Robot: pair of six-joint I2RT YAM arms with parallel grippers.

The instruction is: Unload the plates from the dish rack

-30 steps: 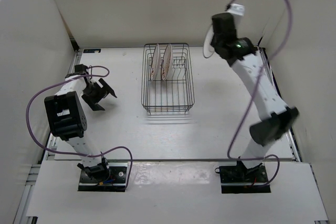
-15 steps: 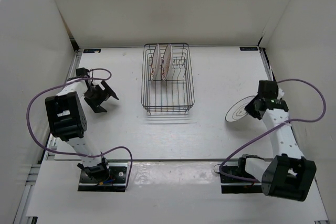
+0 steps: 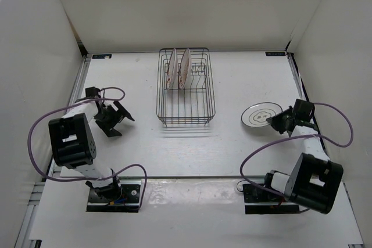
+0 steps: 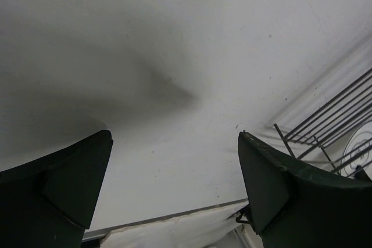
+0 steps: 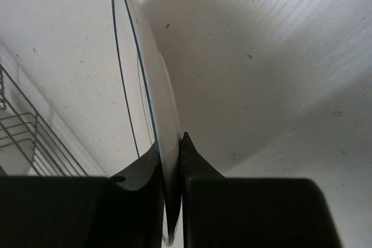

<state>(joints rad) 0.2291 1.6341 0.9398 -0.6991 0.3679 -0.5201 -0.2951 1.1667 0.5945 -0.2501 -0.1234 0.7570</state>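
The dark wire dish rack (image 3: 186,111) stands mid-table with two white plates (image 3: 178,68) upright in its far end, showing orange-red patterns. A third white plate with thin dark rings (image 3: 259,114) lies low over the table on the right, and my right gripper (image 3: 278,121) is shut on its near rim. In the right wrist view this plate (image 5: 152,91) is seen edge-on, its rim pinched where the right gripper (image 5: 170,154) closes. My left gripper (image 3: 116,117) stands open left of the rack, nothing between its fingers (image 4: 279,187). The left wrist view catches a corner of the rack (image 4: 325,126).
White walls enclose the table on the left, back and right. The right wall stands close behind the right arm (image 3: 308,166). Purple cables loop off both arms. The rack's wires (image 5: 35,143) show at the left of the right wrist view.
The right arm has swung the ringed plate from high at the back right down to the table on the right. The left gripper has shifted slightly nearer.
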